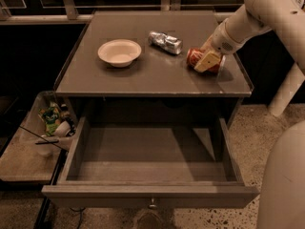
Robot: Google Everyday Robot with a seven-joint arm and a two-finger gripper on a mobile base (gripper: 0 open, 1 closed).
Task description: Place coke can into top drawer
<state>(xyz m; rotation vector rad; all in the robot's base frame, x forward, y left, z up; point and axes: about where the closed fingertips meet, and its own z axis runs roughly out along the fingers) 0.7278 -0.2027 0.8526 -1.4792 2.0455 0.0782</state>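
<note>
The coke can [193, 57] is red and lies on its side at the right of the cabinet top [157, 78]. My gripper [208, 61] comes in from the upper right and sits right over the can's right end, covering part of it. The top drawer [95, 194] is pulled wide open below the cabinet top, and its inside holds nothing. Its small round knob [152, 204] shows at the middle of the front panel.
A white bowl [119, 52] stands at the left of the cabinet top. A silver dented can [165, 42] lies behind the middle. A low shelf with clutter [50, 123] is at the left of the cabinet. My white arm [259, 11] and base [286, 185] fill the right side.
</note>
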